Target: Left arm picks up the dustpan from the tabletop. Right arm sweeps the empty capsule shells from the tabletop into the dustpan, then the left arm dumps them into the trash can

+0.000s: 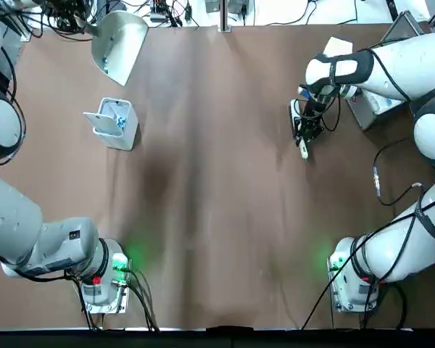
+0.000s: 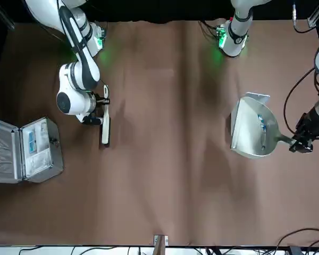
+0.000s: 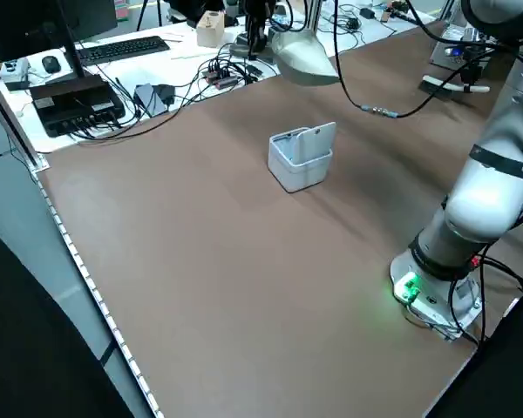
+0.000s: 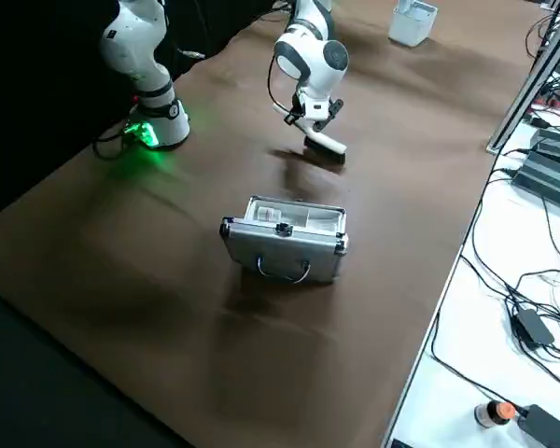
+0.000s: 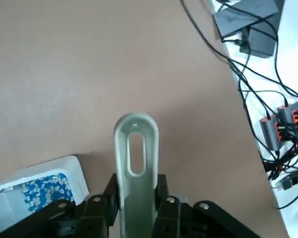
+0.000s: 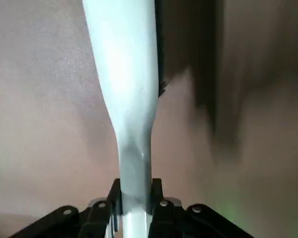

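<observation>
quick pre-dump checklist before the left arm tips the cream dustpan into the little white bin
1. Left gripper clamped on the handle of the pale cream plastic dustpan: ok, fingers sit on both sides of the handle.
2. Dustpan lifted off the brown table: ok, the left side view shows it raised.
3. Bluish-white capsule shells inside the pan: ok, a few specks lie in it.
4. Small white-grey boxy trash can open: ok, flap up, blue-green bits inside.
5. Pan directly over the can: not ok, the top view shows it beyond the can.
6. Right gripper with the slim white brush out of the way: ok, far across the table.
</observation>
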Robot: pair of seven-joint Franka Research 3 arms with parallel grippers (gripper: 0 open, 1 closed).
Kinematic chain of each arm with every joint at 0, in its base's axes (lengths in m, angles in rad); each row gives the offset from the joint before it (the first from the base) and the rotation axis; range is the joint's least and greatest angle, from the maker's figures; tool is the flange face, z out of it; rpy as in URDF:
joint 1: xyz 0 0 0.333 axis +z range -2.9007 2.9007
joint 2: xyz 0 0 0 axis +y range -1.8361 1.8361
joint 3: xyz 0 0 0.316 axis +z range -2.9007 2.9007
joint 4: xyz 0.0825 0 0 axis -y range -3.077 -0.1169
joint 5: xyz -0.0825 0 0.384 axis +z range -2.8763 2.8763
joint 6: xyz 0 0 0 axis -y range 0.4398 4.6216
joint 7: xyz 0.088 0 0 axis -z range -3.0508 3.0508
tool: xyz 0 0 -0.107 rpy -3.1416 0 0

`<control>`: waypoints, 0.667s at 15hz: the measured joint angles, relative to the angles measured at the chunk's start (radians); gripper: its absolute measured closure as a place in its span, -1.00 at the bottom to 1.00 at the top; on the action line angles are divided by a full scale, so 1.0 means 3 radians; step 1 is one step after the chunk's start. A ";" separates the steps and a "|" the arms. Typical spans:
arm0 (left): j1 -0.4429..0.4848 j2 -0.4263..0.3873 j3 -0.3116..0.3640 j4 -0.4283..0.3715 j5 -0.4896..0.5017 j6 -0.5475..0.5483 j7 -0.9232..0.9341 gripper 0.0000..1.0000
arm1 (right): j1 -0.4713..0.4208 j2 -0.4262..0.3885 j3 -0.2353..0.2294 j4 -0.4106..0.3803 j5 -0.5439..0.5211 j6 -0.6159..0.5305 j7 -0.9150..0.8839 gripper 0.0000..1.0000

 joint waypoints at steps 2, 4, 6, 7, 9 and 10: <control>0.0002 -0.0016 0.0177 -0.0138 -0.0320 0.0086 0.0117 0.34 | 0.0053 0.0045 0.0000 -0.0002 0.0022 0.0057 0.0126 0.46; 0.0010 -0.0017 0.0255 -0.0190 -0.0522 0.0090 0.0160 0.34 | 0.0101 0.0088 0.0000 -0.0001 0.0033 0.0087 0.0170 0.46; 0.0012 -0.0017 0.0339 -0.0224 -0.0691 0.0083 0.0178 0.34 | 0.0127 0.0115 0.0000 0.0002 0.0033 0.0088 0.0173 0.46; 0.0014 -0.0017 0.0383 -0.0235 -0.0767 0.0064 0.0215 0.34 | 0.0140 0.0127 0.0000 0.0005 0.0033 0.0088 0.0173 0.46; 0.0036 -0.0017 0.0442 -0.0256 -0.0903 0.0015 0.0300 0.34 | 0.0159 0.0144 0.0000 0.0024 0.0033 0.0087 0.0167 0.46; 0.0062 -0.0017 0.0456 -0.0271 -0.0960 0.0001 0.0344 0.34 | 0.0165 0.0151 0.0000 0.0032 0.0032 0.0084 0.0162 0.46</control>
